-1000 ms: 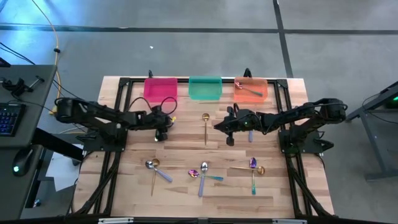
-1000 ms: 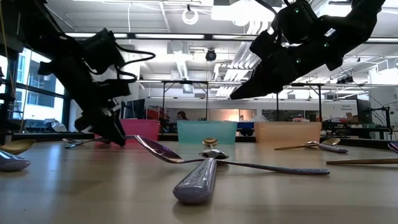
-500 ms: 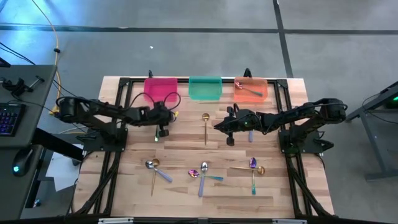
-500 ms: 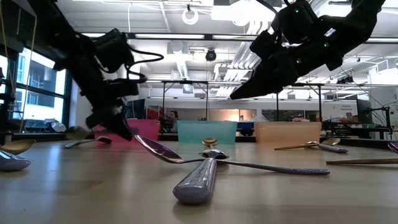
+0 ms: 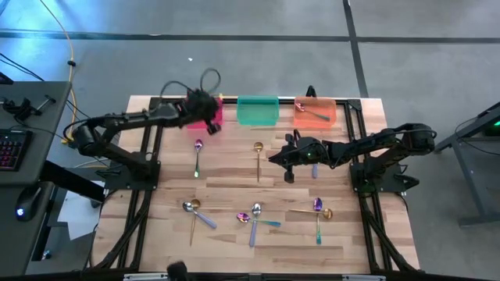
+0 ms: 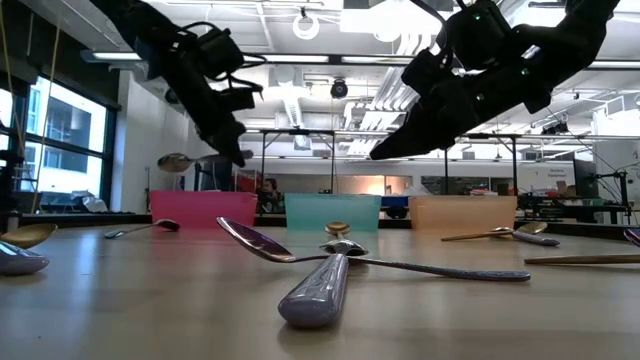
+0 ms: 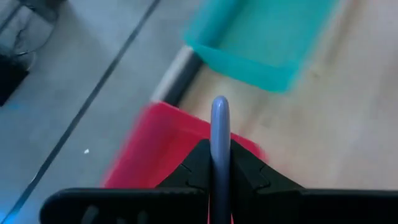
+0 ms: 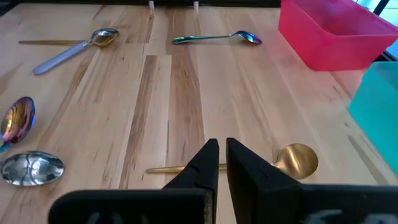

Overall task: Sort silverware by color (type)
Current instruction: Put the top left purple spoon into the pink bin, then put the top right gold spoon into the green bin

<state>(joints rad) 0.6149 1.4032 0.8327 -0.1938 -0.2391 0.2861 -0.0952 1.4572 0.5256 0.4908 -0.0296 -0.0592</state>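
While the light wooden table fills the high view, grey floor borders it at 12 o'clock and a keyboard desk sits at 9 o'clock; the low view looks into a hall of ceiling lamps and windows. Three bins line the 12 o'clock edge: pink bin, teal bin, orange bin, the orange one with a spoon lying inside it. Loose silverware: an iridescent spoon at 10 o'clock from table centre, a gold spoon near centre, a crossed pair at 7 o'clock, a cluster at 6 o'clock, another group at 5 o'clock. The iridescent spoon lies in front of the pink bin, the gold one in front of the teal bin. Left gripper reaches out over the pink bin, raised well above it in the low view, fingers clamped on a lavender-handled spoon whose bowl juts sideways in the air. Right gripper hovers above the table at 3 o'clock of the gold spoon, fingers pressed nearly together, holding nothing.
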